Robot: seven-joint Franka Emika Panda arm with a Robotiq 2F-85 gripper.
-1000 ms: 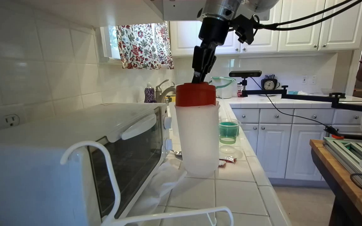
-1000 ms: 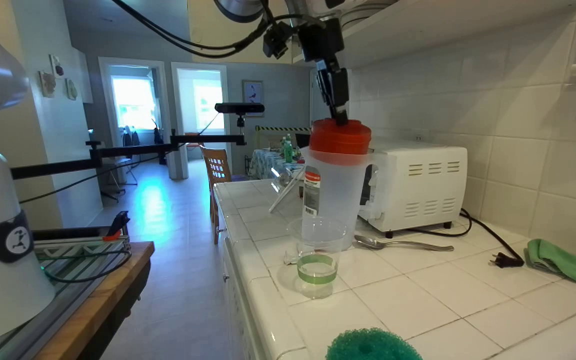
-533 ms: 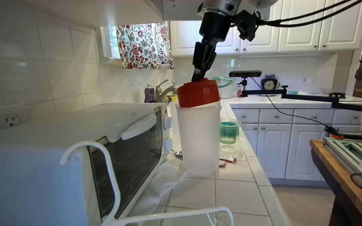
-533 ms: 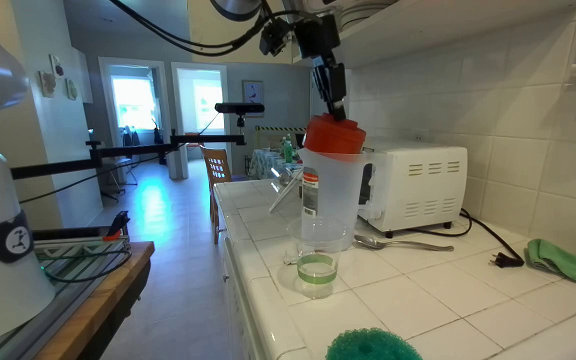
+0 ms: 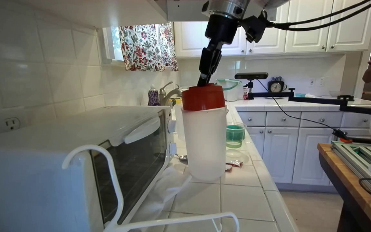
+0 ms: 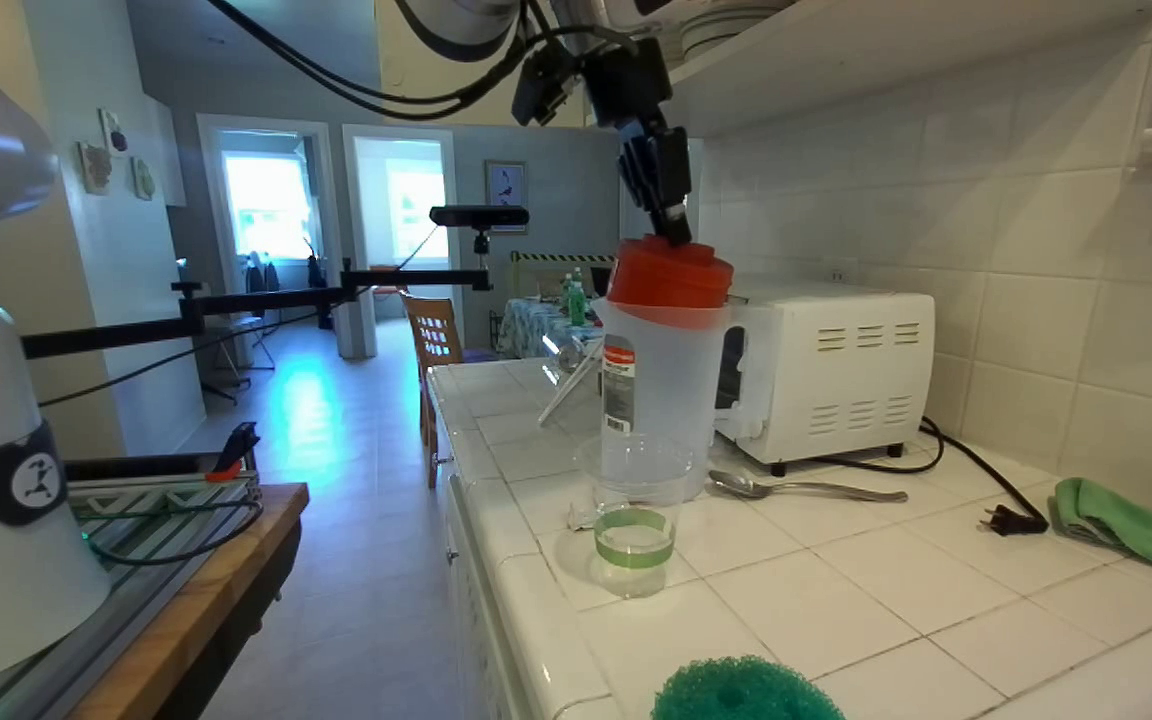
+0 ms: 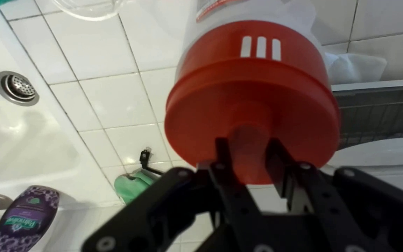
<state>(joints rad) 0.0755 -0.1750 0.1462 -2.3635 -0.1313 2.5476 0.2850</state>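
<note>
The claw (image 7: 247,154) pinches the raised knob (image 7: 249,140) of a red lid (image 5: 204,98). The lid rests slightly tilted in the mouth of a translucent pitcher (image 5: 204,145), which stands upright on the tiled table (image 6: 836,600). As seen in an exterior view, a clear cup (image 6: 634,540) with a green band stands just on the near side of the pitcher, a spoon (image 6: 741,486) lies to the right, and a white toaster oven (image 6: 836,370) stands on its far side. A green cloth (image 6: 1131,525) lies farther right.
</note>
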